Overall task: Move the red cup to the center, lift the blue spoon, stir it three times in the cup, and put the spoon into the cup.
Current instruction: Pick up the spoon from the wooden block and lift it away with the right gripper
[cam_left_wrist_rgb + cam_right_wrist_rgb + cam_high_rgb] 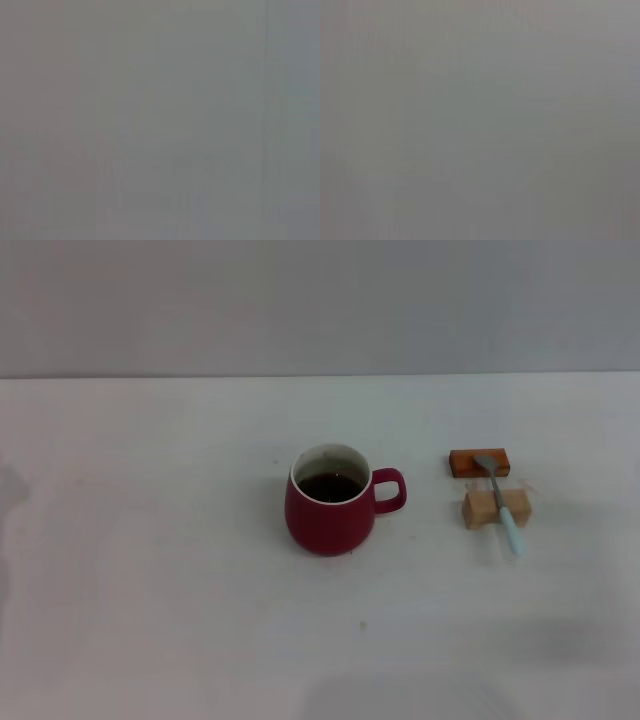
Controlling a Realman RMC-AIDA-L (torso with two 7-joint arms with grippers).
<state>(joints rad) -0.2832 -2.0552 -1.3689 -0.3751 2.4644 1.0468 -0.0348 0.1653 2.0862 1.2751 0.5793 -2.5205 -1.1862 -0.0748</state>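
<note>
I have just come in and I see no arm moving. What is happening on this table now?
Nothing is being handled at this moment. Neither gripper appears in any view, and both wrist views show only plain grey. The red cup, with dark liquid inside, stands near the middle of the white table, its handle toward the robot's right. The blue spoon lies to its right across two small blocks, untouched.

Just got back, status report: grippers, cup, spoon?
Both grippers out of view. Red cup centered. Blue spoon rests on two blocks, untouched. Path clear.
</note>
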